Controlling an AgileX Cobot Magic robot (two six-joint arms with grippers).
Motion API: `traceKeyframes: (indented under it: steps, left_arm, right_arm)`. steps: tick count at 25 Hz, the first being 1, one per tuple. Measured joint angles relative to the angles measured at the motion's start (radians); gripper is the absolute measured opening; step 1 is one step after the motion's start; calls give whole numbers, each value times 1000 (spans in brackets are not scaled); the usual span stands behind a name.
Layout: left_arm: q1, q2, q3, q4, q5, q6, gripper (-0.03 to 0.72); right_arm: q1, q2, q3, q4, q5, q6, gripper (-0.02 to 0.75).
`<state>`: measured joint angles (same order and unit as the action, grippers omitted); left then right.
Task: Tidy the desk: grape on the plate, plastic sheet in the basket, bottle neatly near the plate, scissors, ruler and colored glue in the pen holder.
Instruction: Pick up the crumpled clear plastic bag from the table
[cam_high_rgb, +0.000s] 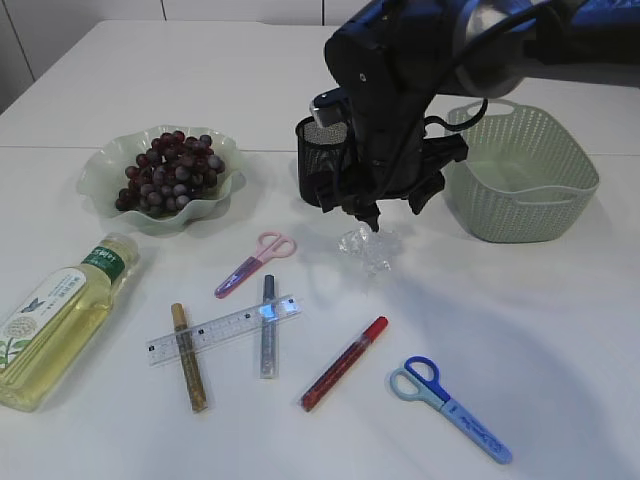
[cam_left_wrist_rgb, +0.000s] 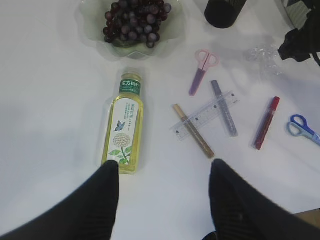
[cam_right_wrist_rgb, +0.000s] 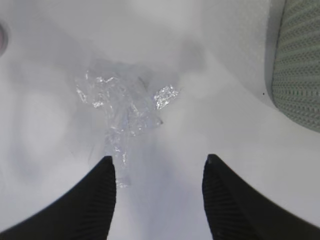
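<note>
My right gripper (cam_right_wrist_rgb: 157, 165) hangs open just above the crumpled clear plastic sheet (cam_right_wrist_rgb: 122, 107), which lies on the table ahead of the fingertips (cam_high_rgb: 368, 248). My left gripper (cam_left_wrist_rgb: 164, 167) is open over bare table, with the bottle (cam_left_wrist_rgb: 125, 132) lying flat by its left finger. The grape bunch (cam_high_rgb: 168, 172) rests on the green plate (cam_high_rgb: 95, 180). Pink scissors (cam_high_rgb: 255, 262), blue scissors (cam_high_rgb: 450, 405), the clear ruler (cam_high_rgb: 225, 328) and gold (cam_high_rgb: 188, 358), silver (cam_high_rgb: 268, 325) and red (cam_high_rgb: 345, 362) glue pens lie loose. The black mesh pen holder (cam_high_rgb: 318, 160) stands behind the right arm.
The green basket (cam_high_rgb: 520, 175) stands at the right, close to the right arm and at the right edge of the right wrist view (cam_right_wrist_rgb: 300, 65). The ruler lies across the gold and silver glue pens. The left arm does not show in the exterior view.
</note>
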<state>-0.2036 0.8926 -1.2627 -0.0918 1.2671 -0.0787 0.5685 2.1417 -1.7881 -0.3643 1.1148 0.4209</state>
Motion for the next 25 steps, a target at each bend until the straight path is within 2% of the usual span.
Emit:
traceKeyframes:
  steps: [8, 13, 20, 25]
  left_arm:
    - [0, 0, 0, 7, 0, 0, 425]
    - [0, -1, 0, 7, 0, -12, 425]
    - [-5, -15, 33, 7, 0, -14, 425]
    - [-9, -17, 34, -13, 0, -14, 425]
  right_arm:
    - [0, 0, 0, 19, -40, 0, 439]
    - [0, 0, 0, -12, -85, 0, 439]
    - [-3, 1, 0, -1, -91, 81, 442]
    - [-30, 40, -2, 79, -100, 90, 459]
